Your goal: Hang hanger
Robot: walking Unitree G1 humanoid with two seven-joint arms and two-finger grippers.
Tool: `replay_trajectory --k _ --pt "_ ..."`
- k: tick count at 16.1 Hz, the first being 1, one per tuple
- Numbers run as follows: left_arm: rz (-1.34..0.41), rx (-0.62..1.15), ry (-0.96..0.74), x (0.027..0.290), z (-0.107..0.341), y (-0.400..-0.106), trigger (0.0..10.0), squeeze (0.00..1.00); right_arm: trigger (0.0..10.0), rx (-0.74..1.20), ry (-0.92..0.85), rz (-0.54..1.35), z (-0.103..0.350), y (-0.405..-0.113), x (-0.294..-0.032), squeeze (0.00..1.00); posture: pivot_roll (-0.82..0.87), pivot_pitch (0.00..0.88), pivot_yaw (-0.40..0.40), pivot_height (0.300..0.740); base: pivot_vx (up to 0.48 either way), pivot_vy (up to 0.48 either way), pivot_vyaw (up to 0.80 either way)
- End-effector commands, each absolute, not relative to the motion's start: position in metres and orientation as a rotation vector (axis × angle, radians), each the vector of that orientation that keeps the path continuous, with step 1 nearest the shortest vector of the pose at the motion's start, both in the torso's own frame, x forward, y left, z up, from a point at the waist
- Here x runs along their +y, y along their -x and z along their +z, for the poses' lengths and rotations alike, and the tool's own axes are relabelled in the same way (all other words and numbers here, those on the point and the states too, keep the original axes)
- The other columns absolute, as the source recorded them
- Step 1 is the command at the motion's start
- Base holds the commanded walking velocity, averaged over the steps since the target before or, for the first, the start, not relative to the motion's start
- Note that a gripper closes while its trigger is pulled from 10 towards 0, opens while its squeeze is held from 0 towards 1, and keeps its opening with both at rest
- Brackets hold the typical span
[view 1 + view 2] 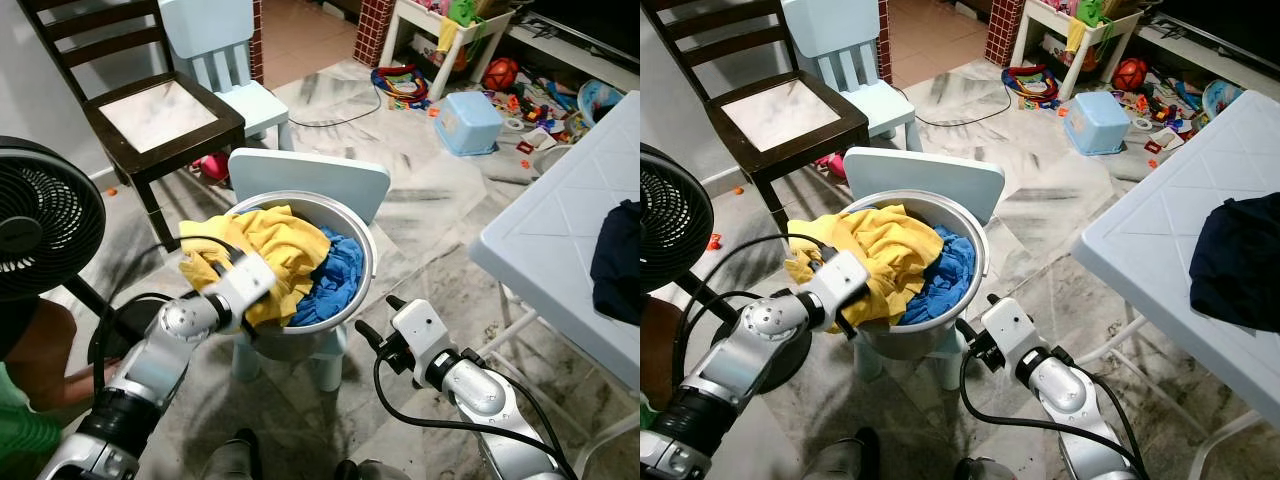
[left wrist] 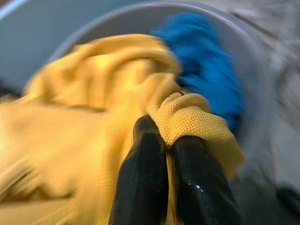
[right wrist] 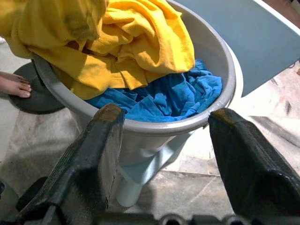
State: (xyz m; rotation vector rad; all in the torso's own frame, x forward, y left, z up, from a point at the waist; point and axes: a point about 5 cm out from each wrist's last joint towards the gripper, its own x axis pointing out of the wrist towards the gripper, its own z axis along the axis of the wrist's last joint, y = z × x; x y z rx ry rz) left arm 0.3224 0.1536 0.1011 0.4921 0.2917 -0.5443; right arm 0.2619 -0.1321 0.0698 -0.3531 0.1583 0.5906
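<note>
A grey bucket (image 1: pixel 369 262) stands on a small pale blue child's chair (image 1: pixel 310 172). A yellow cloth (image 1: pixel 272 243) is heaped in it and spills over its left rim, with a blue cloth (image 1: pixel 337 276) beneath and to the right. My left gripper (image 2: pixel 167 140) is shut on a fold of the yellow cloth at the bucket's left side. My right gripper (image 1: pixel 379 316) is open, low at the bucket's front right, and its fingers (image 3: pixel 98 154) point at the bucket wall without touching it.
A white table (image 1: pixel 555 235) with a dark garment (image 1: pixel 618 262) is at the right. A black fan (image 1: pixel 40 215) and a person (image 1: pixel 35 365) are close on the left. Behind stand a dark wooden chair (image 1: pixel 160 112) and a pale blue chair (image 1: pixel 225 60). Toys and a blue bin (image 1: pixel 468 122) litter the far floor.
</note>
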Motion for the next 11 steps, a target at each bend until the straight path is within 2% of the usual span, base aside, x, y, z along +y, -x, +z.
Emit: replay_trajectory --k 1,2,3,5,7,11 --pt "-0.431 0.289 -0.393 0.164 0.106 -0.328 10.0 0.22 10.0 0.166 0.362 0.584 0.069 -0.261 -0.135 0.0 0.01 0.153 -0.09 0.74 0.0 0.0 0.0" --pt "-0.413 0.291 -0.373 0.165 0.106 -0.328 10.0 0.22 10.0 0.166 0.362 0.584 0.069 -0.261 -0.135 0.0 0.01 0.153 -0.089 0.74 0.0 0.0 0.0" --pt "-0.374 0.295 -0.318 0.168 0.106 -0.328 10.0 1.0 10.0 0.166 0.362 0.585 0.069 -0.261 -0.135 0.0 0.01 0.153 -0.089 0.74 0.0 0.0 0.0" --pt "-0.343 0.29 -0.263 0.167 0.107 -0.327 10.0 1.0 10.0 0.166 0.361 0.583 0.069 -0.261 -0.135 0.0 0.01 0.153 -0.088 0.74 0.0 0.0 0.0" --pt "-0.221 0.304 -0.019 0.167 0.11 -0.326 10.0 1.0 10.0 0.166 0.361 0.582 0.069 -0.26 -0.135 0.0 0.01 0.152 -0.087 0.74 0.0 0.0 0.0" --pt "-0.095 0.247 -0.138 0.183 0.12 -0.32 10.0 1.0 10.0 0.165 0.361 0.584 0.069 -0.26 -0.135 0.0 0.01 0.152 -0.086 0.74 0.0 0.0 0.0"
